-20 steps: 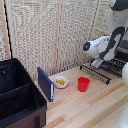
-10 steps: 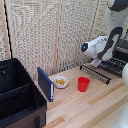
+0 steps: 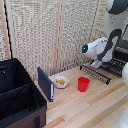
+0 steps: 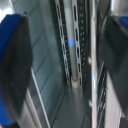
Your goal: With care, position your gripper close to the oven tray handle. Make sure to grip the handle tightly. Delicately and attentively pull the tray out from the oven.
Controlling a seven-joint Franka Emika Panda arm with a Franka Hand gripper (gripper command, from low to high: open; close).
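Exterior view: tray drawn partly out of oven at right, handle along its near-left edge, long axis running left-far to right-near. Gripper just above tray; wrist view: fingers spread, bar between them, not pinched.

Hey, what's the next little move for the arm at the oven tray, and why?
Probably shut the claw on the handle. The wrist view shows the thin bar between the two open fingers, nearer one of them, and the tray already sticks out over the table.

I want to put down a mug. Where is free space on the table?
Bare wood lies in front of the red cup, toward the table's near edge. It is crowded between the blue board, small bowl and tray.
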